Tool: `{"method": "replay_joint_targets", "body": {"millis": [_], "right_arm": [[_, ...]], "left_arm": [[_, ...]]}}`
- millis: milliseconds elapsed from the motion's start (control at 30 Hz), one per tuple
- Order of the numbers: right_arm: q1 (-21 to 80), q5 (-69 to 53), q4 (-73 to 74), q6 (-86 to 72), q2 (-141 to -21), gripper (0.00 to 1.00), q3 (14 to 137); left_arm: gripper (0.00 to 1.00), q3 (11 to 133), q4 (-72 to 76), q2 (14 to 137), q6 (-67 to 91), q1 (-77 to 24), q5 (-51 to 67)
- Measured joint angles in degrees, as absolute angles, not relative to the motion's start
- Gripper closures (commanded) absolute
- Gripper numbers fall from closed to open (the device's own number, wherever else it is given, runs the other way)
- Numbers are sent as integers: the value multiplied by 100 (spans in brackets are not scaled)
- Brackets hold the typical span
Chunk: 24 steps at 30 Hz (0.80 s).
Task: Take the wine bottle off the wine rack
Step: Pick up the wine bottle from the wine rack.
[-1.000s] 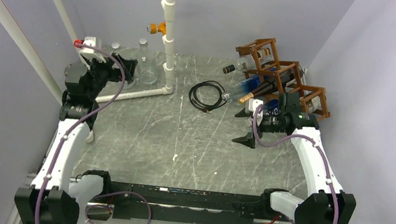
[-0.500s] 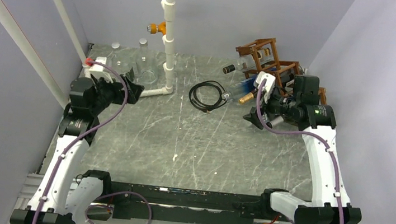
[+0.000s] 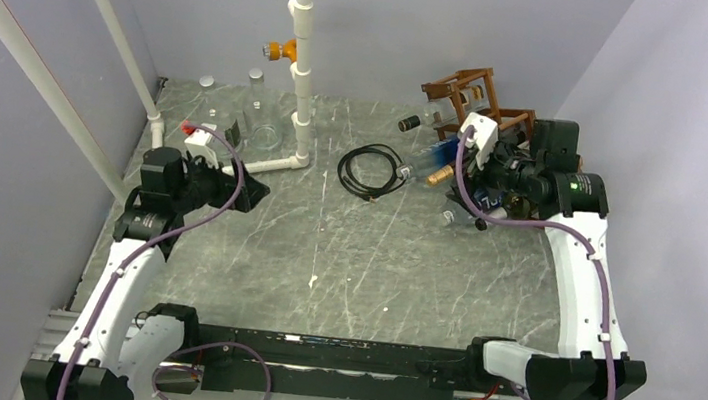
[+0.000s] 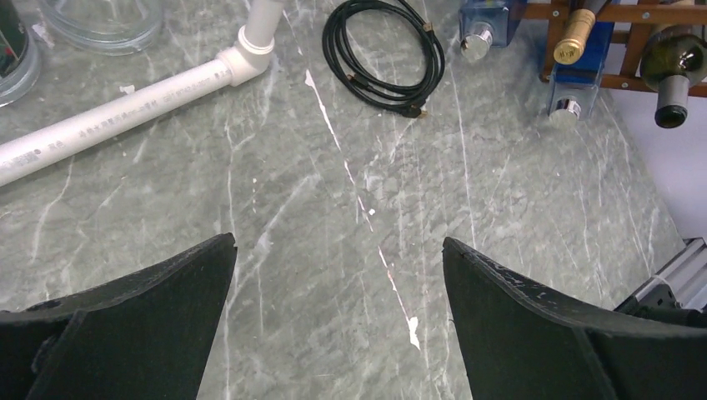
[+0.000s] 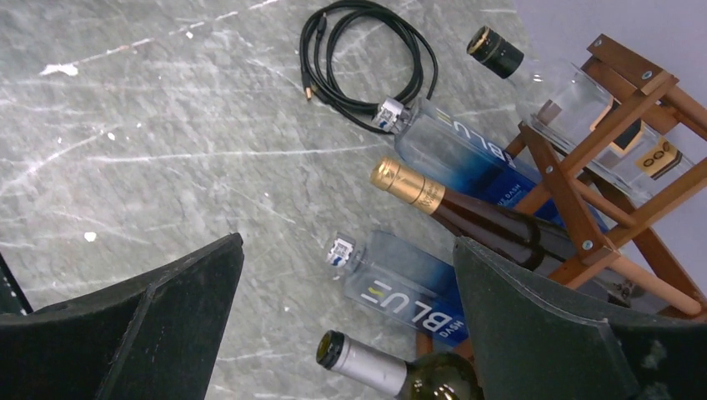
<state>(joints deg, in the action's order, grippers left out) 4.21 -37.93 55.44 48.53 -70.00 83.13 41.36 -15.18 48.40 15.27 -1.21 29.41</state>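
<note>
Item 1. Wine rack [image 5: 634, 68]: we logged a reddish-brown open wooden frame at the right edge of the right wrist view, standing on the grey marbled counter [image 5: 167, 125]. In the overhead view it sat at the upper right, against the back corner.

Item 2. Wine bottle [image 5: 483, 223]: dark glass with gold foil on the neck. We found it lying in the rack, neck pointing to the upper left of the right wrist view.

Item 3. Green bottle [image 5: 392, 375]: silver-capped, at the bottom edge of the same view, below the gold-topped one.

Item 4. Two blue bottles: the upper [image 5: 475, 154] lay above the gold neck, its silver cap just beside the black cable [image 5: 367, 58]. The lower [image 5: 408, 292] lay below the gold neck.

Item 5. Clear bottle [image 5: 567, 100]: black cap, resting in the rack's upper cell.

Item 6. Right pincer [image 5: 346, 242]: we noted both fingers spread wide with nothing held. It hung above the lower blue bottle's cap and close to the rack.

Item 7. Left pincer [image 4: 338, 240]: likewise spread wide and empty, over bare counter, well apart from the rack.

Item 8. White pipe [image 4: 125, 108] and a glass jar [image 4: 100, 17]: both at the upper left of the left wrist view.
</note>
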Motion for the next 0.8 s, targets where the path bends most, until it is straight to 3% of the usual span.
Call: {"method": "replay_joint_targets", "body": {"millis": [367, 800], "right_arm": [[421, -3468, 6110, 5520, -7022, 0, 8438], [405, -2703, 7347, 7550, -7028, 0, 8287]], "left_arm": [[0, 4134, -1535, 4976, 1420, -121, 3218], [1, 4134, -1538, 4978, 1417, -121, 3321]]}}
